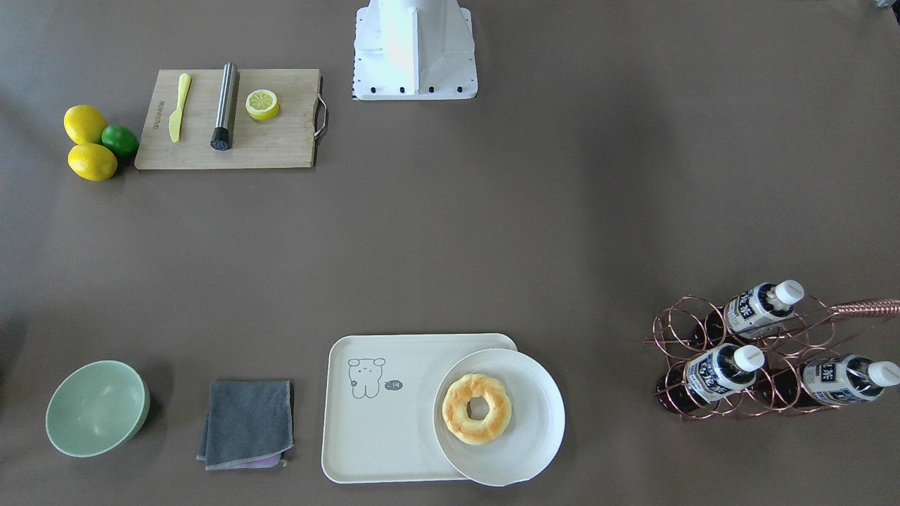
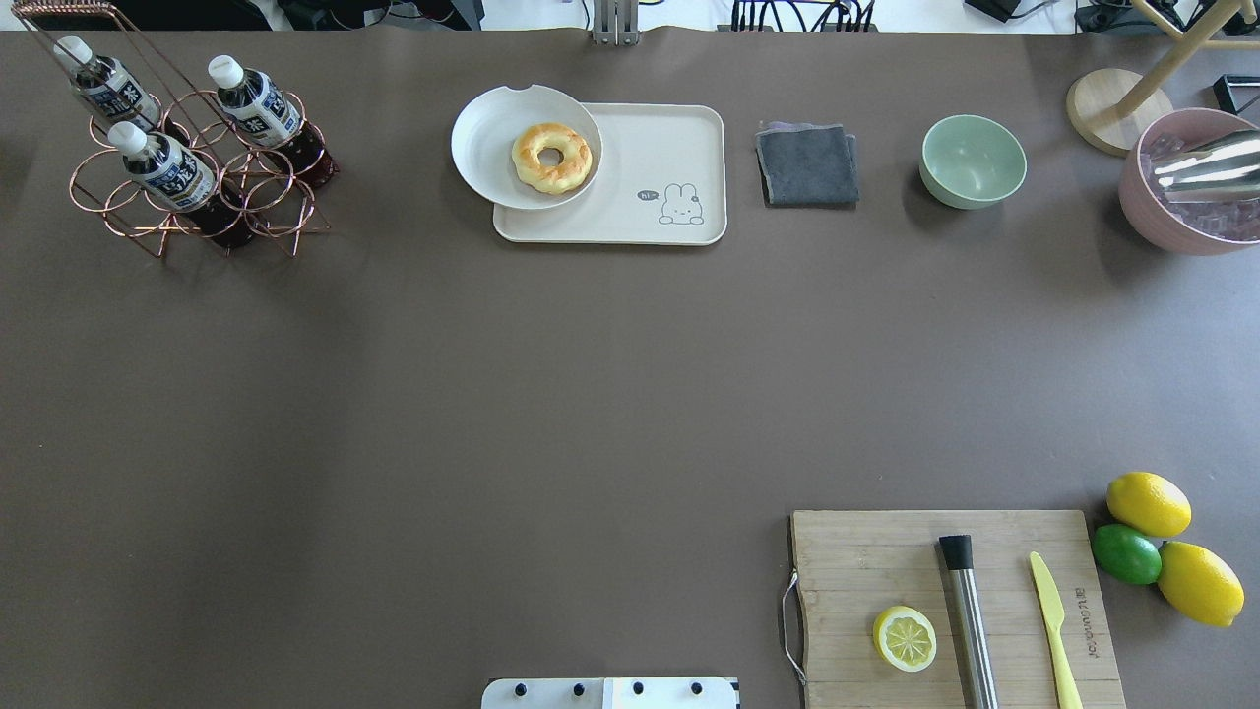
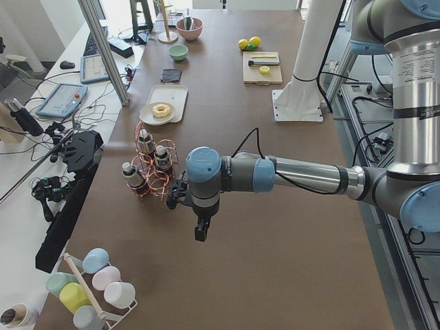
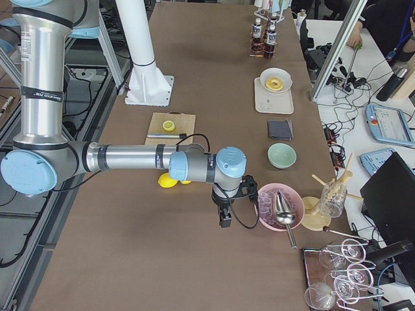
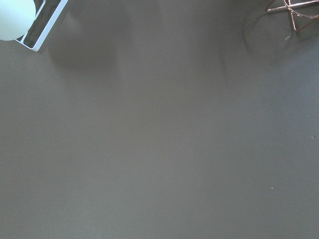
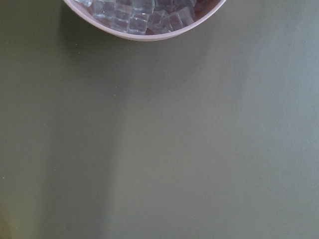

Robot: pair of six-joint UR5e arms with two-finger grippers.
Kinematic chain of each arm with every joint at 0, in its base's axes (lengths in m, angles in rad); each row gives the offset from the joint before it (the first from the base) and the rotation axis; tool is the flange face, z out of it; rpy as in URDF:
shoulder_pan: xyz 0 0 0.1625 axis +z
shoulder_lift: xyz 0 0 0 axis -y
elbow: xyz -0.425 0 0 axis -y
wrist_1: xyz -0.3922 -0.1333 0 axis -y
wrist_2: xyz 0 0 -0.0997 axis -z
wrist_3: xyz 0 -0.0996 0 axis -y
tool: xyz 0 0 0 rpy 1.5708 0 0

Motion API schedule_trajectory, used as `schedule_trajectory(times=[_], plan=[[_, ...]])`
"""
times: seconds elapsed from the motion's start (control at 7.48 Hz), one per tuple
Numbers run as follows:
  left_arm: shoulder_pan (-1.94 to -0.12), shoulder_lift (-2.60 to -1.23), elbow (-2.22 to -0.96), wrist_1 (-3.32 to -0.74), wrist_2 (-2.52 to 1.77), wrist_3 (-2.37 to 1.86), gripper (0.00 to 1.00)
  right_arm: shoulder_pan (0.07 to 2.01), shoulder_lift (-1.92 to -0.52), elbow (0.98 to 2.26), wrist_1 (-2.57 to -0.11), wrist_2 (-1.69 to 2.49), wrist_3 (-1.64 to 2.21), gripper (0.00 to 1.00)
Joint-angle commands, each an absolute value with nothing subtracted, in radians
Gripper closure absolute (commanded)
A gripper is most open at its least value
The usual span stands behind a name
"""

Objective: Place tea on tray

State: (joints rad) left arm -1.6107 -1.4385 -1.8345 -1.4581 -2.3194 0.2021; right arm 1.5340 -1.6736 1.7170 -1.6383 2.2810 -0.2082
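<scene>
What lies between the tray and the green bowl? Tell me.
A folded grey cloth, touching neither the tray nor the green bowl; the overhead view shows it.

The desk [image 2: 492,394] is plain brown. The bottles [image 2: 165,165] show dark brown liquid, white caps and white-and-navy printed labels. Their wire rack [image 1: 868,306] is copper-coloured. The tray [image 2: 679,133] is cream with a grey line-drawn animal. The plate [image 2: 487,138] is white and the doughnut [image 2: 576,158] golden. The cloth [image 2: 807,164] is dark grey, the bowl [image 2: 973,161] pale green, the ice bowl [image 2: 1147,212] dusty pink. The lemons [image 2: 1148,503] are yellow, the lime [image 2: 1126,553] green, the board [image 2: 866,561] pale wood.
</scene>
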Motion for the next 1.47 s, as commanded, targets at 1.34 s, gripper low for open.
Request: schedule_trajectory(times=[1.34], plan=[[-1.625,-1.440,-1.784,-1.778,-2.573,0.195,0.02,1.534,-1.658,1.778,-1.640,2.345,-0.196,0.00]])
